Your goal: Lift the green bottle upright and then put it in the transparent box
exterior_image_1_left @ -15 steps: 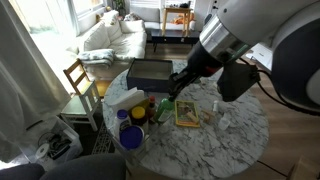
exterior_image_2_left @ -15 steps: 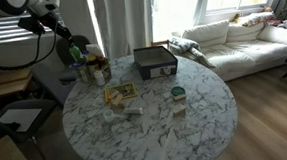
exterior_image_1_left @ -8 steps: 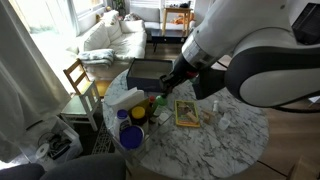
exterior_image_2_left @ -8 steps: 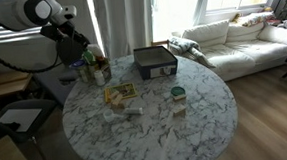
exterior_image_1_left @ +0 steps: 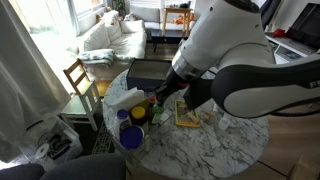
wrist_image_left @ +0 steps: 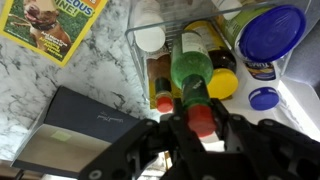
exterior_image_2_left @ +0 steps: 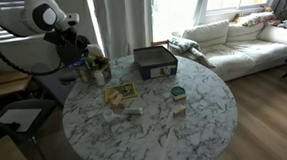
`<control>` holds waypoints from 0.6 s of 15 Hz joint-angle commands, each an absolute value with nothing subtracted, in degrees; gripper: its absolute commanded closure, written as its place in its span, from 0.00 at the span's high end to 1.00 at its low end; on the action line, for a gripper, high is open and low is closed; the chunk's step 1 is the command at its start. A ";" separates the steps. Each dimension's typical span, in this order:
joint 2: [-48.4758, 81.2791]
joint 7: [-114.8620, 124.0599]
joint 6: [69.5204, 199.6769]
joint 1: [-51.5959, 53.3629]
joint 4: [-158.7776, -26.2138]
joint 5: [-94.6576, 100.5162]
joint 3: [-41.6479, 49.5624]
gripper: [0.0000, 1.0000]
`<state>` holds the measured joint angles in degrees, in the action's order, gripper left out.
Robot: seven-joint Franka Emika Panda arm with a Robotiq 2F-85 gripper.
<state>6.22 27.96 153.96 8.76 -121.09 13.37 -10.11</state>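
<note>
Gripper [wrist_image_left: 201,128] around the green bottle [wrist_image_left: 190,70]

Green bottle [wrist_image_left: 190,68] partly hidden (end effector [wrist_image_left: 201,128])

Landmark: transparent box [wrist_image_left: 137,62] — on the table [exterior_image_1_left: 235,150], near its rim.
Slim bottle [wrist_image_left: 189,70]: within the box's outline in the wrist view, among other containers; resting or held above, cannot tell.
Gripper [wrist_image_left: 203,135]: at the box's lower end, over the bottle's capped end.
Picture card [wrist_image_left: 48,25]: left of the box, flat, apart.
Flat case [wrist_image_left: 80,125]: left of the box — just beside.
Lidded jar [wrist_image_left: 270,30]: inside the box, at its right side.
</note>
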 commanded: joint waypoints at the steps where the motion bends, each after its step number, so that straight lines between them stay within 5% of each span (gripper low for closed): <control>1: 8.06 30.66 153.14 11.19 -119.63 18.04 -7.57 0.08; 9: 12.28 31.60 153.26 14.44 -118.28 20.30 -5.68 0.08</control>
